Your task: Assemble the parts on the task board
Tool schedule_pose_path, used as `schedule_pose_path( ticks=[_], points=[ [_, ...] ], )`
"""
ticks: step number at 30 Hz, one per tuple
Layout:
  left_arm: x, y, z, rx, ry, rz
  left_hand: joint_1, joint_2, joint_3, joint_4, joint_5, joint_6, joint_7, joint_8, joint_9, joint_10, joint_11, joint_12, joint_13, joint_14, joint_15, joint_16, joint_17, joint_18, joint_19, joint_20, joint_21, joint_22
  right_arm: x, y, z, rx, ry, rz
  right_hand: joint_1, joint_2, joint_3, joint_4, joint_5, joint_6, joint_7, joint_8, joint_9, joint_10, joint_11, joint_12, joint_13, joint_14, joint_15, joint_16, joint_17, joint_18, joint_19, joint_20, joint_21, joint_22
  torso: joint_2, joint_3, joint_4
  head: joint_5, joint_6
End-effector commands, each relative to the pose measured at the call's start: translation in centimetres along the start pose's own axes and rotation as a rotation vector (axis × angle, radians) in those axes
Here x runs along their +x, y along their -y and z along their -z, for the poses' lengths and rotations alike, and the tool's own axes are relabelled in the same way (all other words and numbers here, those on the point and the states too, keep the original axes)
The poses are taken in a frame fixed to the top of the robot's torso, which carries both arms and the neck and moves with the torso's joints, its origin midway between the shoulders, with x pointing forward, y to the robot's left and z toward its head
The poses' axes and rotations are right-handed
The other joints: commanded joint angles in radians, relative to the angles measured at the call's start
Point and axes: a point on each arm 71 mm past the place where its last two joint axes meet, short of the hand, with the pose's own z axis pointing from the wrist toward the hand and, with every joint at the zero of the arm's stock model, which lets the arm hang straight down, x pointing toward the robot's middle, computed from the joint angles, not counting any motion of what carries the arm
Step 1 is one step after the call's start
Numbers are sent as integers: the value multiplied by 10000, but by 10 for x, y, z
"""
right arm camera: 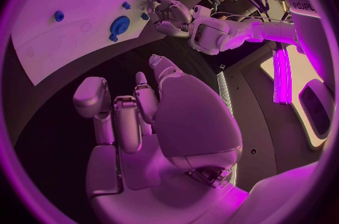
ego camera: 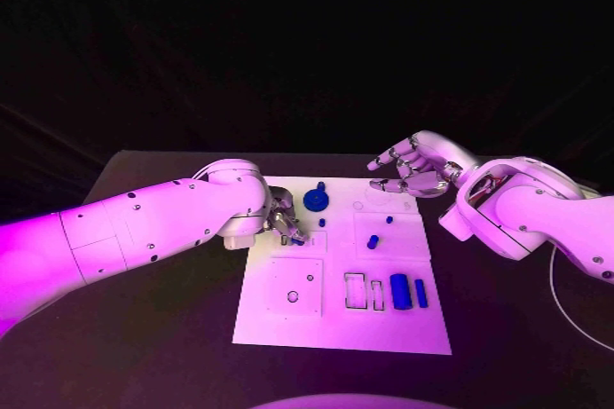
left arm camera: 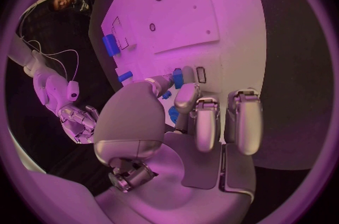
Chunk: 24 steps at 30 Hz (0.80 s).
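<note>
1. The white board (ego camera: 335, 325) lay flat in the middle of the black table (ego camera: 153, 338). It looked smooth and hard, with cut-out slots and little round holes in it.
2. Small blue parts sat on the board: a round gear (ego camera: 316, 197) near the far edge, a fat cylinder (ego camera: 400, 291) and a thin bar (ego camera: 421, 292) lying side by side near the right edge, and a small peg (ego camera: 373, 242) between them and the gear.
3. The left hand (ego camera: 284, 224) was low over the board, just below the gear. In the left wrist view its fingers (left arm camera: 185, 97) curled toward a small blue part (left arm camera: 178, 78) — it looked like a pinch, but I could not tell if the part was really held.
4. The step in hand seemed to be picking up or seating that little piece near the left side of the board.
5. The next move likely called for a slow, straight push so the piece would go into its hole and not tip.
6. The right hand (ego camera: 417, 168) hung above the far right corner of the board, holding nothing — its fingers were apart and a bit bent.
7. Both hands were shiny silver metal, and the arms were smooth white shells.
</note>
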Motion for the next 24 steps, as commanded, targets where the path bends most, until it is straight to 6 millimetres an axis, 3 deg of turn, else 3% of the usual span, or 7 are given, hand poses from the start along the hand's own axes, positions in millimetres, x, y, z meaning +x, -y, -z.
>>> schedule_pose_path(
  ticks=[1,13,16,24],
  points=[
    [6,-1,-3,-176,-300,-415,-38,100,1577,-1558,33,37,-58,55,9,26,16,-52,-15,1050,53,30,2635,-111,621,38,15,1806,1,-1,0,-112,-122,71,10,-99,53,4,34,72,3,31,-8,6,-24,42,-20,760,-57,-27,1415,159,24,-51,-61,-9,4,-3,-6,0,-9],
    [9,1,-5,-179,-548,-603,-195,80,1569,-1584,31,100,-80,76,51,97,4,-4,36,1050,47,30,2635,-113,625,35,20,1819,2,-2,0,-121,-146,66,-1,-104,60,10,51,75,4,32,-8,8,-23,47,-17,759,-57,-29,1412,158,26,-52,-61,-7,3,2,-4,-27,-27],
    [10,2,-5,-154,-674,-635,-488,17,1448,-1518,22,151,-113,76,89,77,-20,-111,-78,1050,33,30,2635,-115,628,28,22,1828,2,-2,0,-123,-124,58,-11,-110,62,14,58,75,5,31,-8,-3,-21,29,-32,756,-57,-37,1399,164,10,-52,-77,-36,9,-1,-3,-29,-43],
    [12,6,-9,-178,-932,-737,-1174,142,1248,-1244,19,269,-161,27,125,123,-56,-146,-97,1050,0,30,2635,-109,618,-4,4,1816,2,-2,0,-127,-111,35,-33,-124,65,25,70,69,8,26,-10,-19,-19,6,-53,750,-56,-55,1372,170,-8,-52,-96,-70,0,0,1,-30,-56]
  ],
)
